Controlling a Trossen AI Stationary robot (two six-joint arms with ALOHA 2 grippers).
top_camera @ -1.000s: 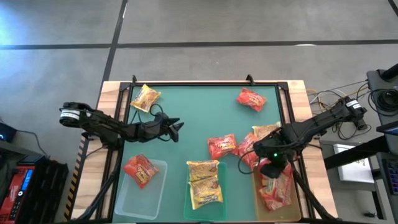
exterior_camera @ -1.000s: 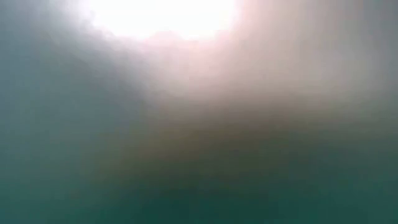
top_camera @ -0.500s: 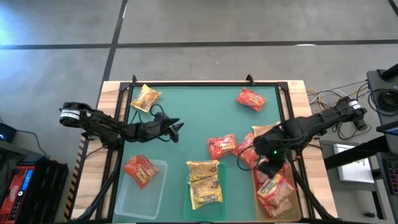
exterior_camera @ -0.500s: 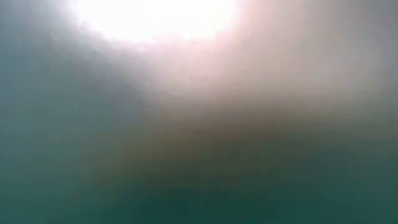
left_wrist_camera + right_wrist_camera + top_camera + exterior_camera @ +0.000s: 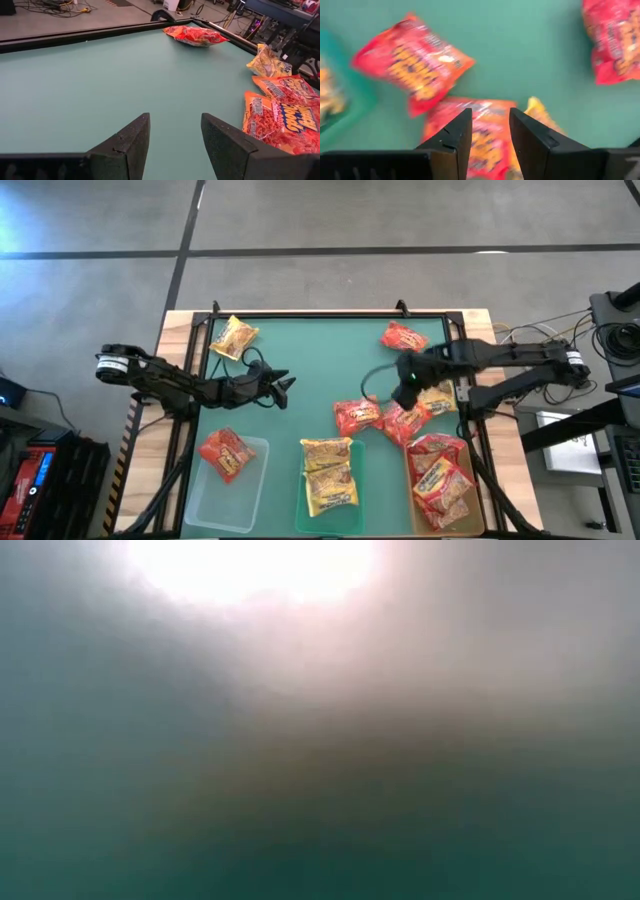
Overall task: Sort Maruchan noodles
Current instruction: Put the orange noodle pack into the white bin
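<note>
Green is the mat (image 5: 320,370) that covers the table, and the noodle packets are spread over it and in three trays along the near edge. In the high view the left tray (image 5: 250,490) holds one red-orange packet (image 5: 225,452), the middle tray (image 5: 300,505) holds two yellow packets (image 5: 328,472) one behind the other, and the right tray (image 5: 412,505) holds red packets (image 5: 440,480) piled together. On the mat itself, a yellow packet (image 5: 235,337) lies near the far left corner, and a red packet (image 5: 404,338) lies near the far right side. Close to the middle-right there is a group: one red packet (image 5: 357,416), another red packet (image 5: 406,423) just beside it, and a yellowish packet (image 5: 438,400) partly under the right arm. The right gripper (image 5: 404,392) hangs over this group — in the right wrist view its fingers (image 5: 452,137) stand a little apart with nothing between them, directly above a red packet (image 5: 485,135), with another red packet (image 5: 412,60) further off. The left gripper (image 5: 283,385) waits over bare mat left of the centre; in the left wrist view its fingers (image 5: 132,142) are spread with a clear gap and they hold nothing — only the mat is between them, and red packets (image 5: 280,115) lie to one side. From the low view nothing can be read; it is only a blur of light.
</note>
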